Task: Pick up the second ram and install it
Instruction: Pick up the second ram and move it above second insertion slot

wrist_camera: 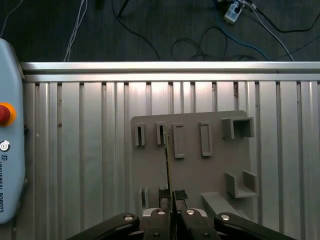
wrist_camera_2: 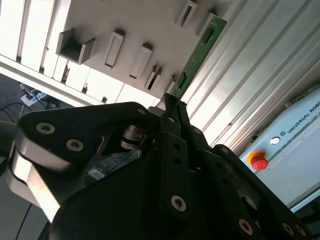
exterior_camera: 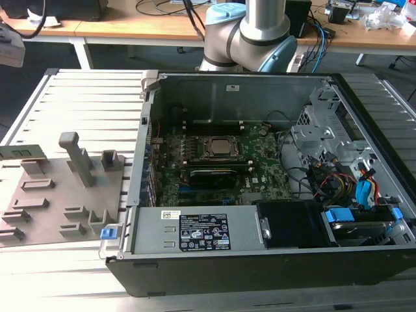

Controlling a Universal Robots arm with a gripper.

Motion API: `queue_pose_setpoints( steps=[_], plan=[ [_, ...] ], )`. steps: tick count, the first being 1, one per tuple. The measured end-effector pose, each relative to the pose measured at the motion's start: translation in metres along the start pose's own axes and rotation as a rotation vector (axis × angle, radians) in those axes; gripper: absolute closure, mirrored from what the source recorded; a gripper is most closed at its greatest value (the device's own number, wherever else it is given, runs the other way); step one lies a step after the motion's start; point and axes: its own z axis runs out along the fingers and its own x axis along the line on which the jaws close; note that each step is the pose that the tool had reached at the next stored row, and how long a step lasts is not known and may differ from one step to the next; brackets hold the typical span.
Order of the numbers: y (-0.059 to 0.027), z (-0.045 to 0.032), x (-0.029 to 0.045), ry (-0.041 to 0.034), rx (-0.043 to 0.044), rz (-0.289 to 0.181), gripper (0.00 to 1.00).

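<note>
At the exterior view's far left the second ram (exterior_camera: 23,151) is held above a grey fixture plate (exterior_camera: 58,195), a thin green stick near the plate's outer corner. The plate lies flat on the ribbed metal table (exterior_camera: 84,91). A tall grey post (exterior_camera: 78,159) rises from the plate further toward the exterior view's right, well apart from the stick.

In the first wrist view the pincer (wrist_camera: 172,197) hangs above this plate, with the stick seen edge-on as a thin line (wrist_camera: 168,165) running out from under its tip. In the second wrist view the green board (wrist_camera_2: 200,55) stretches away beyond the dark fingers (wrist_camera_2: 172,130) – it sits in the grasp, not in the fixture. The fingers are drawn together with the board between them.

Next to the right, just beside the plate, comes the open computer case (exterior_camera: 260,91). The green motherboard (exterior_camera: 260,159) lies flat on its floor, and the CPU socket (exterior_camera: 221,148) sits near the middle of the board. A grey power supply (exterior_camera: 195,231) with a label lies along the near wall. Behind the case stands the arm (exterior_camera: 250,32), its pale blue joint at the base. At the exterior view's far right, inside the case, a bundle of blue and orange cables (exterior_camera: 364,188) runs beside the metal drive cage.
</note>
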Motion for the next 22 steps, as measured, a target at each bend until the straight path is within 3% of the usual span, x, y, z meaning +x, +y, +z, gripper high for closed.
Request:
queue_pose_setpoints(
  steps=[10,15,16,17,18,19,20,21,22],
  plan=[
    [0.0009,-0.0201,-0.0003,0.0001,0.0,0.0,0.86],
    [0.0016,-0.0359,-0.0005,-0.0001,-0.0001,0.0,0.86],
    [0.0015,-0.0368,-0.0004,-0.0074,-0.0001,-0.001,0.86],
    [0.0016,-0.0368,-0.0008,-0.0213,-0.0003,-0.001,0.86],
    [0.0017,-0.0367,-0.0064,-0.0222,-0.0003,-0.001,0.86],
    [0.0005,-0.0366,-0.0169,-0.0222,-0.0008,-0.001,0.86],
    [-0.0026,-0.0366,-0.0333,-0.0221,-0.0037,-0.001,0.86],
    [-0.0034,-0.0365,-0.0384,-0.0222,-0.0043,-0.001,0.86],
    [-0.0043,-0.0364,-0.0479,-0.0222,-0.005,-0.001,0.86]
  ],
)
